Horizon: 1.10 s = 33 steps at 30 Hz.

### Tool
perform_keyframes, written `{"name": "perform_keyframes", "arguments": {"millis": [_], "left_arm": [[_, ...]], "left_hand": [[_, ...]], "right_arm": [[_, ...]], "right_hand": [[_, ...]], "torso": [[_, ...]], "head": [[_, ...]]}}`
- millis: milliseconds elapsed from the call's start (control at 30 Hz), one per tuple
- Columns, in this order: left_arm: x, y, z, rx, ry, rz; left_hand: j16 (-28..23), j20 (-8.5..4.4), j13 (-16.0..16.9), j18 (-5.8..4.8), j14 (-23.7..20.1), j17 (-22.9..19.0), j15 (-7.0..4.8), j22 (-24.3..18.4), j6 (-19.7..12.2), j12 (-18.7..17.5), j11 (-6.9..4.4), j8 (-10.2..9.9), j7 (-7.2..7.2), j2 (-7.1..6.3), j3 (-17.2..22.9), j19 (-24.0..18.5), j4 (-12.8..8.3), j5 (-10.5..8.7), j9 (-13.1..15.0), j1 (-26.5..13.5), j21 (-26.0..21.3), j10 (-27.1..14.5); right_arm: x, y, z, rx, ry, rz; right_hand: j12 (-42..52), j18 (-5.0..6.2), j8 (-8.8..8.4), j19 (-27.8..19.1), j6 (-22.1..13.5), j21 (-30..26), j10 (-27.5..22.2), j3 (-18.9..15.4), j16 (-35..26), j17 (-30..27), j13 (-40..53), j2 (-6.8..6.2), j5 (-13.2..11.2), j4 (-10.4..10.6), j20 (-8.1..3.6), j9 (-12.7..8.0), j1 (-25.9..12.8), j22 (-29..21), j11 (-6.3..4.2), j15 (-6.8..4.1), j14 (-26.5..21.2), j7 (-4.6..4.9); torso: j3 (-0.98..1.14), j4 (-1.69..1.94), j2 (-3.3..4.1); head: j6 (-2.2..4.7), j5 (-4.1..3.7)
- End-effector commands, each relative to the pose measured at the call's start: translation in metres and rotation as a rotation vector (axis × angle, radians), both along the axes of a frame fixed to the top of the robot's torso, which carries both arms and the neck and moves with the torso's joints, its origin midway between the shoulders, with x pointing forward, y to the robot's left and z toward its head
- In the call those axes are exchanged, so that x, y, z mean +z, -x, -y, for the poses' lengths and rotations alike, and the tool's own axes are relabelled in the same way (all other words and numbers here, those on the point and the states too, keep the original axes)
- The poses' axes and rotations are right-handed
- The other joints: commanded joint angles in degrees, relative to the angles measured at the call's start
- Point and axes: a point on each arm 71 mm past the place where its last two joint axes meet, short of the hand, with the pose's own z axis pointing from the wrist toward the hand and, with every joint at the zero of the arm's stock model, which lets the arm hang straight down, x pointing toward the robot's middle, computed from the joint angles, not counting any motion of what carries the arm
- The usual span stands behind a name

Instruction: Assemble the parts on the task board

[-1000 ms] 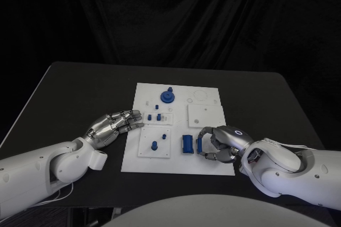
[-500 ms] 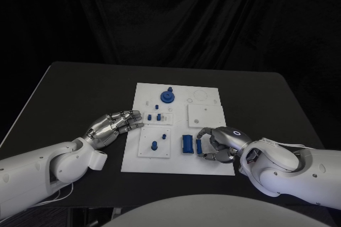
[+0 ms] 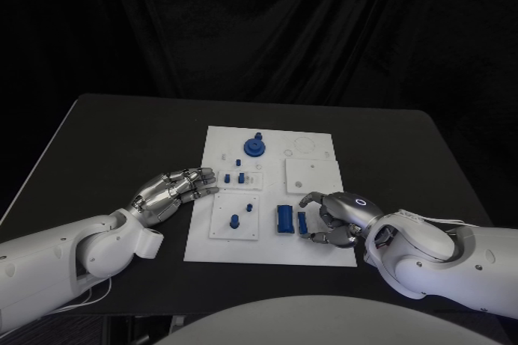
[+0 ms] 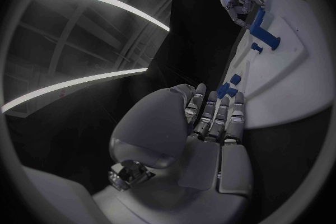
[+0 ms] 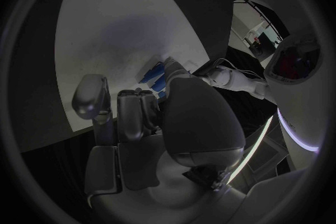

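A black table point(image 3: 119, 135) carries a white task board point(image 3: 313, 257) at its centre, toward six o'clock.

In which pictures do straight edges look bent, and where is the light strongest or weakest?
Head view: the task board has straight edges and is the brightest thing against the black table and dark backdrop. Left wrist view: the board's edge bends, and bright curved streaks of light cross the room. Right wrist view: the board bulges, with a soft shadow on it.

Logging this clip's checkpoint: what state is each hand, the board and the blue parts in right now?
Left hand: holds nothing, fingers extended, at the task board's left edge.
Right hand: fingers curled around a blue part.
Task board: flat on the table.
Round blue part: upright at the board's far end.
Blue block: on the board, beside the right hand.
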Motion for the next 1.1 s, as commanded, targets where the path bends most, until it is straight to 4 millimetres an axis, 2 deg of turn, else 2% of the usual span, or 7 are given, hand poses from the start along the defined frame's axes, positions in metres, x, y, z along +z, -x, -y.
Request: {"name": "perform_keyframes", "arguments": {"millis": [33, 200, 500, 667, 767, 867, 1100], "left_arm": [[0.0003, 0.0008, 0.0015, -0.003, 0.017, 0.002], [0.0004, 0.0009, 0.001, -0.001, 0.017, 0.004], [0.0004, 0.0012, -0.0005, 0.003, 0.015, 0.004], [0.0004, 0.0013, -0.0007, 0.003, 0.015, 0.004], [0.0003, 0.0013, -0.0008, 0.004, 0.014, 0.004], [0.0002, 0.0014, -0.0007, 0.003, 0.014, 0.004], [0.0002, 0.0015, -0.0009, 0.004, 0.013, 0.003]], "left_hand": [[0.13, -0.03, 0.06, -0.65, 0.06, 0.06, 0.16, 0.01, 0.14, 0.26, 0.08, 0.24, 0.32, 0.3, 0.27, 0.06, -0.08, 0.23, -0.06, -0.21, 0.13, 0.3], [0.16, -0.02, 0.06, -0.65, 0.08, 0.06, 0.18, 0.05, 0.17, 0.27, 0.1, 0.28, 0.3, 0.35, 0.36, 0.11, -0.09, 0.32, -0.06, -0.22, 0.14, 0.35], [0.16, -0.02, 0.06, -0.65, 0.08, 0.06, 0.18, 0.05, 0.17, 0.27, 0.1, 0.28, 0.3, 0.35, 0.36, 0.11, -0.09, 0.32, -0.06, -0.22, 0.14, 0.35], [0.22, -0.02, 0.06, -0.65, 0.12, 0.07, 0.18, 0.08, 0.19, 0.28, 0.12, 0.3, 0.29, 0.35, 0.42, 0.15, -0.11, 0.38, -0.06, -0.24, 0.15, 0.38], [0.22, -0.02, 0.06, -0.65, 0.12, 0.07, 0.18, 0.08, 0.19, 0.28, 0.12, 0.3, 0.29, 0.35, 0.42, 0.15, -0.11, 0.38, -0.06, -0.24, 0.15, 0.38], [0.22, -0.02, 0.06, -0.65, 0.12, 0.07, 0.18, 0.08, 0.19, 0.28, 0.12, 0.3, 0.29, 0.35, 0.42, 0.15, -0.11, 0.38, -0.06, -0.24, 0.15, 0.38], [0.22, -0.02, 0.06, -0.65, 0.12, 0.07, 0.18, 0.08, 0.19, 0.28, 0.12, 0.3, 0.29, 0.35, 0.42, 0.15, -0.11, 0.38, -0.06, -0.24, 0.15, 0.38]], "right_arm": [[0.0008, 0.0008, 0.0008, -0.01, -0.001, 0.017], [0.0032, 0.0017, 0.0004, -0.005, -0.02, 0.033], [0.0051, 0.0042, 0.0015, -0.019, -0.062, 0.012], [0.0053, 0.0044, 0.0025, -0.026, -0.071, 0.005], [0.0047, 0.0044, 0.0031, -0.029, -0.068, -0.001], [0.0034, 0.0042, 0.0044, -0.037, -0.063, -0.015], [0.0017, 0.0036, 0.006, -0.046, -0.06, -0.033]], "right_hand": [[-0.23, 1.04, 0.07, -0.42, 0.01, -0.27, -0.57, -0.32, -0.2, -0.16, 0.52, -0.35, -0.1, -0.08, 0.14, -0.12, -0.31, 7.73, -0.01, 0.22, -0.19, 0.05], [-0.11, 1.03, 1.04, -0.4, 0.88, -0.24, -0.52, -0.54, -0.15, -0.12, 0.62, -0.13, -0.79, -0.06, 0.18, -0.32, -1.53, 7.76, -0.01, 0.24, -0.2, 0.02], [0.04, 1.05, 2.52, -0.4, 2.17, -0.41, -0.62, -0.81, -0.15, -0.26, 0.55, 0.18, -4.45, -0.02, 0.28, -1.1, -4.95, 7.76, 0.13, 0.37, -0.27, 0.18], [0.18, 1.04, 3.34, -0.36, 2.84, -0.42, -0.62, -0.1, -0.07, -0.21, 0.6, 2.28, -6.42, -0.14, 0.38, -1.67, -6.24, 7.78, 0.25, 0.45, -0.27, 0.3], [0.17, 1.06, 3.85, -0.38, 3.36, -0.55, -0.79, 0.46, -0.09, -0.3, 0.48, 3.7, -5.57, -0.43, 0.41, -1.97, -5.38, 7.75, 0.26, 0.47, -0.3, 0.31], [0.03, 1.1, 4.28, -0.45, 3.74, -0.76, -1.16, 1.04, -0.16, -0.48, 0.19, 4.84, -3.18, -0.87, 0.4, -2.46, -2.85, 7.71, 0.23, 0.45, -0.39, 0.3], [0.06, 1.1, 4.9, -0.46, 4.66, -0.85, -1.2, 1.5, -0.12, -0.49, 0.18, 5.82, -2.06, -1.52, 0.43, -3.0, 0.26, 7.71, 0.27, 0.48, -0.42, 0.35]], "torso": [[-0.02, 0.01, 0.01], [-0.03, -0.01, 0.0], [-0.03, -0.02, -0.01], [-0.01, 0.0, 0.0], [0.01, 0.0, 0.01], [0.0, -0.02, 0.02], [-0.02, 0.01, 0.04]], "head": [[0.0, -0.09], [0.0, 0.06], [0.0, 0.13], [0.0, 0.32], [0.0, 0.44], [0.0, 0.38], [0.0, 0.3]]}}
